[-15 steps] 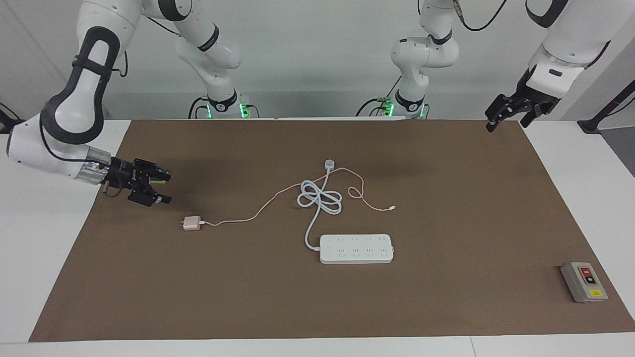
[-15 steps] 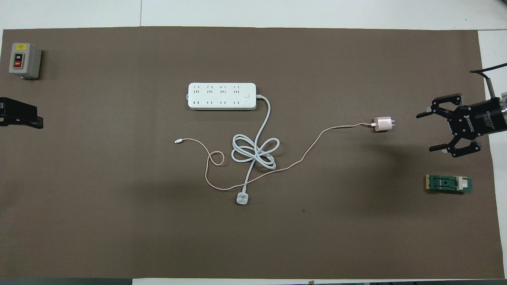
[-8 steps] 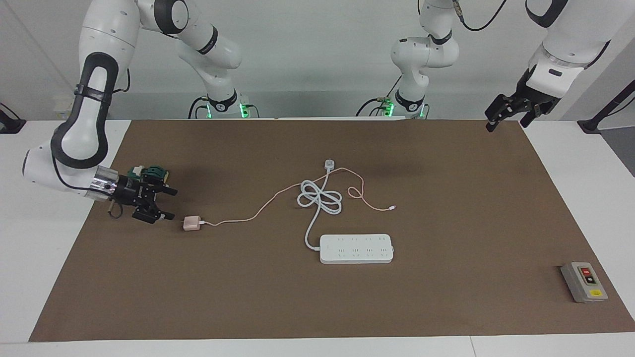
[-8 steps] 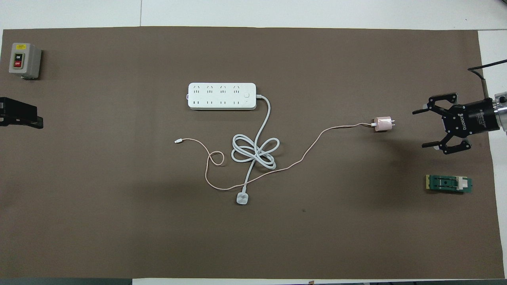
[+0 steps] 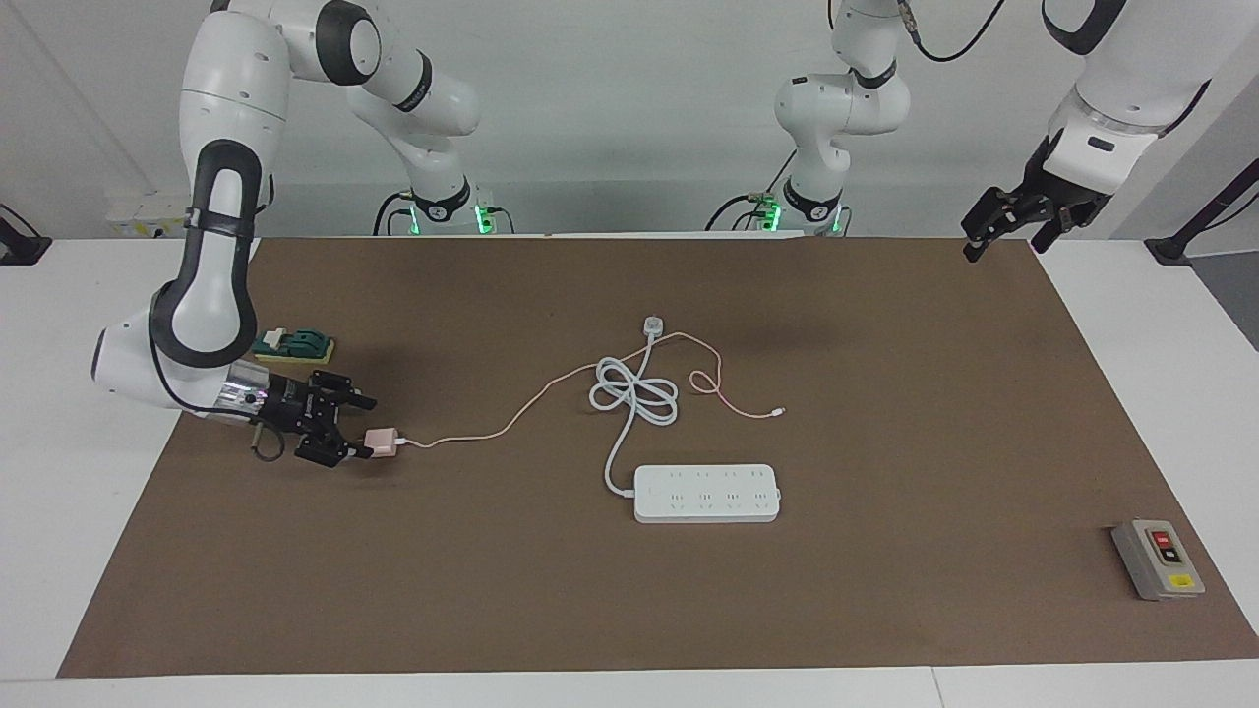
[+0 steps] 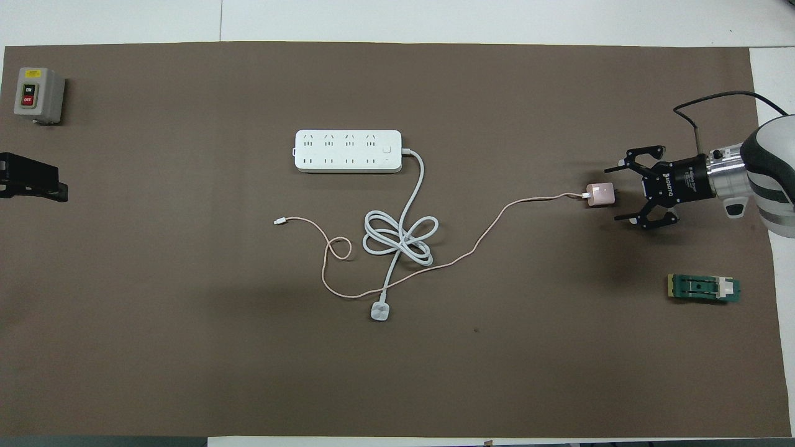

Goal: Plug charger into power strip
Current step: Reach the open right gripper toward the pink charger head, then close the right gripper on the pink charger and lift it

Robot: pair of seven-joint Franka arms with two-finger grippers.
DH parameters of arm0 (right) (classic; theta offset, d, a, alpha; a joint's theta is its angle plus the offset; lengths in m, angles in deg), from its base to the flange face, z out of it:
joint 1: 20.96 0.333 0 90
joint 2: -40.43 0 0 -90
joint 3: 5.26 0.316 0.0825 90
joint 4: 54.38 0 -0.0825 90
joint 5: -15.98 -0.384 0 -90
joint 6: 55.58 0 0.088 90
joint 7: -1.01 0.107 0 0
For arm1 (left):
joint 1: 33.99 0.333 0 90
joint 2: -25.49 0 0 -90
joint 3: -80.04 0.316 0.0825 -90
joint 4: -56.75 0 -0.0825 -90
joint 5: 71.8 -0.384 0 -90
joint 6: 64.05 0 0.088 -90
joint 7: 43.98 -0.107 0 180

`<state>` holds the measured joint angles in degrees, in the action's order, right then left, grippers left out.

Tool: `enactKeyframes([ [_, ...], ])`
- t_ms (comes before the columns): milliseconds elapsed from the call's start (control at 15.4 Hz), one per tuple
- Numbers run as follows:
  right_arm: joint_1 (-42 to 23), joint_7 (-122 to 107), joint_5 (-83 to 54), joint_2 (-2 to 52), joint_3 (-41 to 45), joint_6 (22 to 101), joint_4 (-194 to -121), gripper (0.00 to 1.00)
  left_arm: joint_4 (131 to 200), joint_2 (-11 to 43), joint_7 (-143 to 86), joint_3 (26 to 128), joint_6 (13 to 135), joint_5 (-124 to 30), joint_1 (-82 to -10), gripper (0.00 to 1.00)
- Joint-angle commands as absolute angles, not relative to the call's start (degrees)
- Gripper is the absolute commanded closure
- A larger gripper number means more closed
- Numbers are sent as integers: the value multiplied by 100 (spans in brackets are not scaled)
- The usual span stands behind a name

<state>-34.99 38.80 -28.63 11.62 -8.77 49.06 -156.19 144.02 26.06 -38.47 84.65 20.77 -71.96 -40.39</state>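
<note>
The charger (image 5: 382,442) (image 6: 600,195), a small pink cube, lies on the brown mat toward the right arm's end. Its thin pink cable (image 6: 490,226) trails across the mat to a loose tip beside the coiled white cord. My right gripper (image 5: 362,429) (image 6: 616,194) is low at the charger's prong end, open, with one finger on each side of that end. Whether the fingers touch the charger I cannot tell. The power strip (image 5: 706,493) (image 6: 348,151) lies flat mid-table, farther from the robots than the coil. My left gripper (image 5: 1003,248) (image 6: 34,183) waits open, raised over the mat's edge at its own end.
The strip's thick white cord (image 5: 634,393) is coiled nearer to the robots, ending in a white plug (image 6: 380,311). A green block (image 5: 295,344) (image 6: 704,288) lies close to the right gripper. A grey switch box (image 5: 1158,559) (image 6: 38,94) sits at the left arm's end.
My right gripper has come down and moved toward the table's middle, from just beyond the charger to its prong end, staying open. The left arm has not moved.
</note>
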Motion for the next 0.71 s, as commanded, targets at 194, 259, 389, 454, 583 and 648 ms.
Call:
enactKeyframes([
  [194,-3520,3714,-3113,782,-860,5068,-15492,0,14403,2628,-3818,8444,2147,-7224,-4015,0],
  [259,-3554,3714,-3156,739,-860,5060,-15492,0,14403,2628,-3809,8453,2156,-7224,-4015,0],
  [389,-3590,3705,-3183,650,-852,5086,-15492,32,14403,2628,-3818,8453,2182,-7224,-4015,0],
  [454,-3555,3705,-3209,650,-860,5095,-15492,61,14412,2628,-3818,8453,2182,-7224,-4015,0],
  [583,-3529,3713,-3218,642,-860,5156,-15492,100,14412,2628,-3818,8453,2182,-7224,-4006,0],
  [648,-3520,3714,-3210,633,-860,5243,-15501,100,14412,2628,-3818,8453,2182,-7224,-4015,0],
])
